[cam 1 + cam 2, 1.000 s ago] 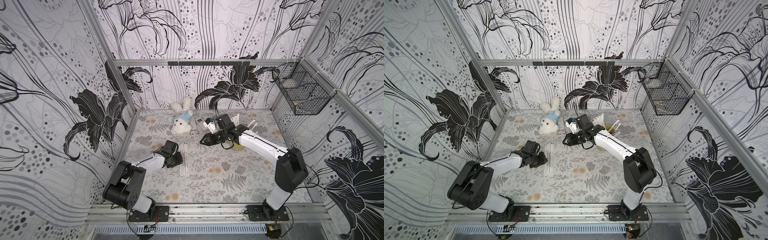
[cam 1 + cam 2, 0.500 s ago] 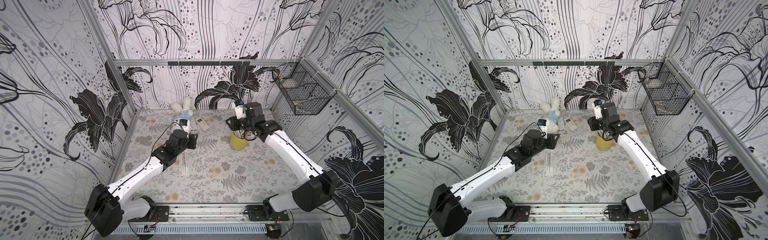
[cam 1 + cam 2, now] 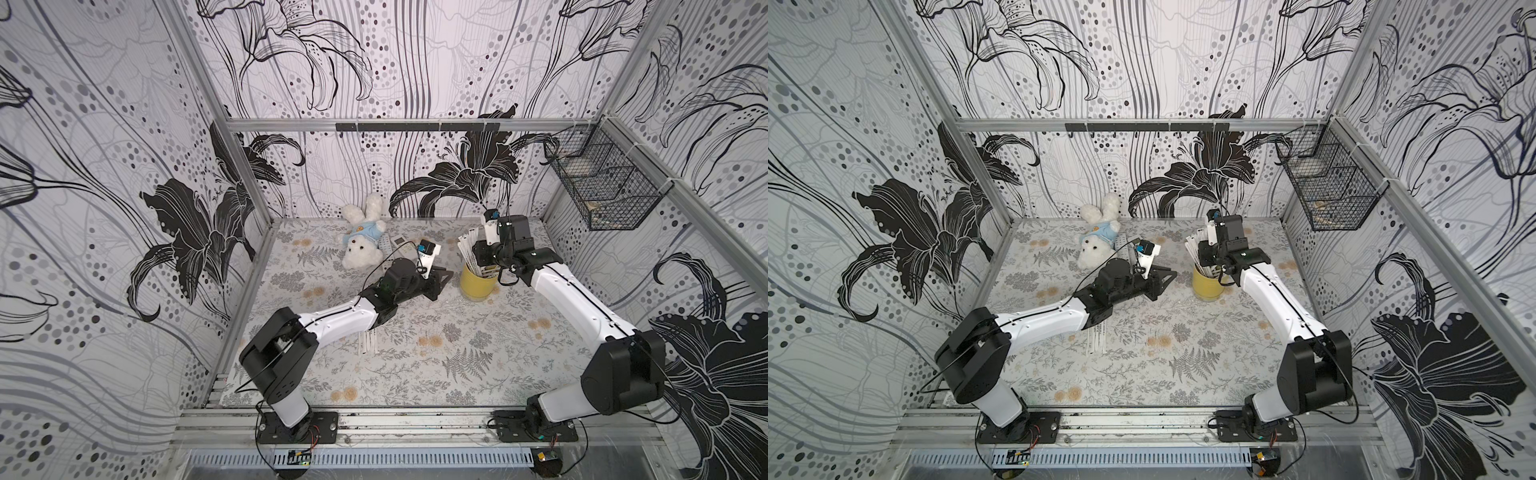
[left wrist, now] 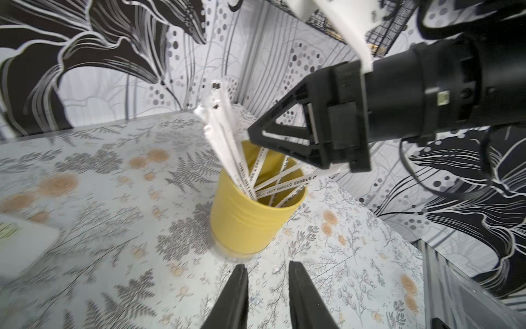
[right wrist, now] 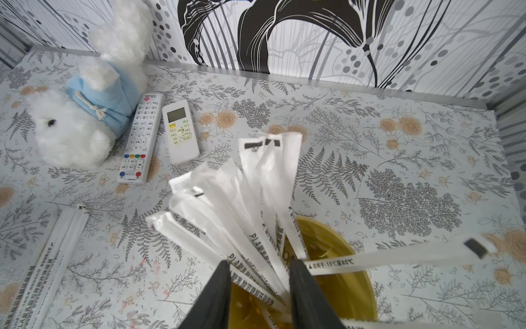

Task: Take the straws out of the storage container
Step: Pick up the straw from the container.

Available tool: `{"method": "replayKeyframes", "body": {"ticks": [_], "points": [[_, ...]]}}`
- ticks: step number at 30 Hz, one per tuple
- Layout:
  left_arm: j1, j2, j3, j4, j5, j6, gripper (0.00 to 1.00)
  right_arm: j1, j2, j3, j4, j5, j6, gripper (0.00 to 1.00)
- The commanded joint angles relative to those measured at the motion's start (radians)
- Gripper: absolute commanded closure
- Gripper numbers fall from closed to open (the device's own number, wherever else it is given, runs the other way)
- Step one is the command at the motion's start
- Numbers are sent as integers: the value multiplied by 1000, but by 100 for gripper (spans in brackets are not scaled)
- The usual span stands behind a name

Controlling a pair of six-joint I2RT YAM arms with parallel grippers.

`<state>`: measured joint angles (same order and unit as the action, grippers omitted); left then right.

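The yellow storage container [image 3: 478, 286] [image 3: 1209, 286] stands upright at the back right of the table, with several white paper-wrapped straws [image 3: 467, 249] [image 5: 227, 205] fanning out of it. My right gripper [image 3: 484, 266] [image 5: 259, 262] hangs over its rim, open, with a bundle of those straws just ahead of its fingertips. My left gripper [image 3: 444, 276] [image 4: 267, 267] hovers just left of the container [image 4: 250, 216], open and empty, pointing at it. More straws [image 3: 368, 343] [image 5: 57, 242] lie flat on the table, partly under my left arm.
A white plush bear [image 3: 361, 243] and two white remotes [image 5: 142, 136] [image 5: 179, 131] lie at the back, left of the container. A black wire basket [image 3: 602, 187] hangs on the right wall. Walls close in the back and both sides.
My left gripper has swung from the straws lying on the table, past the plush bear, to just left of the container. My right gripper went from left of the container to over its rim.
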<state>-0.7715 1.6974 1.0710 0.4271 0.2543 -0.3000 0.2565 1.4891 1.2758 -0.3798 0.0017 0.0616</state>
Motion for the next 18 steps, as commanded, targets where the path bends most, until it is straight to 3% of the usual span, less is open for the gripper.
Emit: {"method": "replayKeyframes", "body": {"ticks": [1,18], "points": [[-11,35,63,124,67,4,70,-16,26,23,22,28,-17,62],[-17,95,169,19,40,92,69,-33,114,60,49,71,-18,66]]}}
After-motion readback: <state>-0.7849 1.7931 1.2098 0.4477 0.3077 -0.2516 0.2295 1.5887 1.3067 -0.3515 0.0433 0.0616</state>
